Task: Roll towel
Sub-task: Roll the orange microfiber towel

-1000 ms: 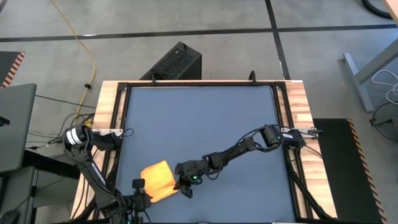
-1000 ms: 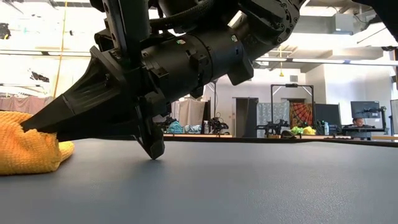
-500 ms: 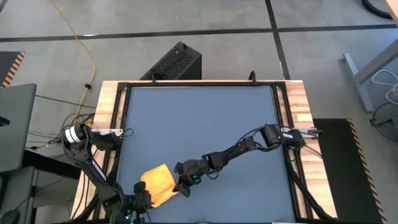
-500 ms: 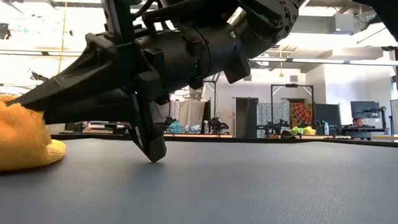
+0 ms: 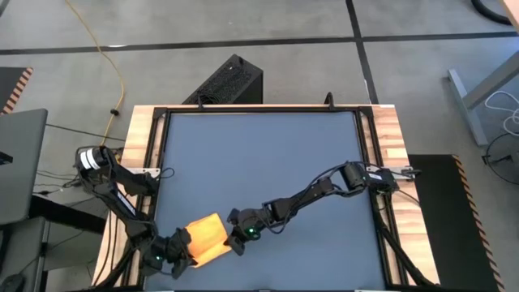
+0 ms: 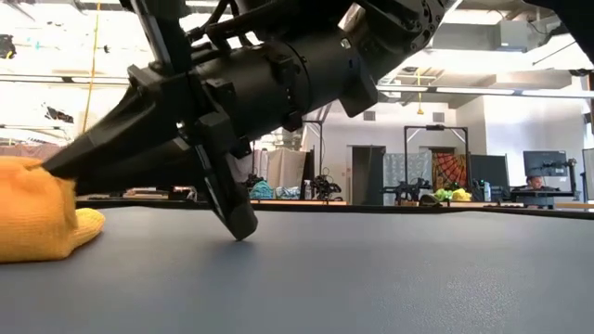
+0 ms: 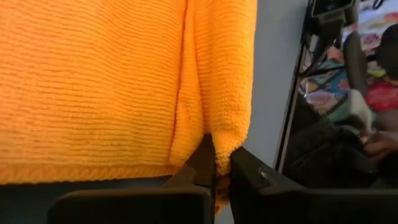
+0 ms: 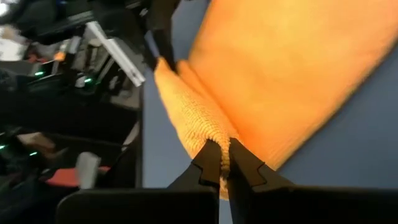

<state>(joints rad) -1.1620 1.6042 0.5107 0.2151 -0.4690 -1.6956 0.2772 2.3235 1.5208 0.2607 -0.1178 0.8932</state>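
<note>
Pinching towel (image 5: 206, 237) — left gripper (image 7: 216, 169), right gripper (image 8: 224, 163) (opposite ends) — near table (image 5: 268, 154) front edge.

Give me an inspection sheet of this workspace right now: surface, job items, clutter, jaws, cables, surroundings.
Surface: dark table mat inside a wooden frame, bare apart from the towel.
Job's things: yellow-orange towel lying partly folded near the table's front left corner.
Clutter: nothing seen on the mat.
Grippers: left gripper has its jaws shut on the towel's folded edge; right gripper has its jaws shut on the opposite edge.
Cables: yellow cord trails across the floor behind the table; white cable lies by a table leg at the right.
Surroundings: black box behind the table; open workshop with stands and screens beyond.
</note>
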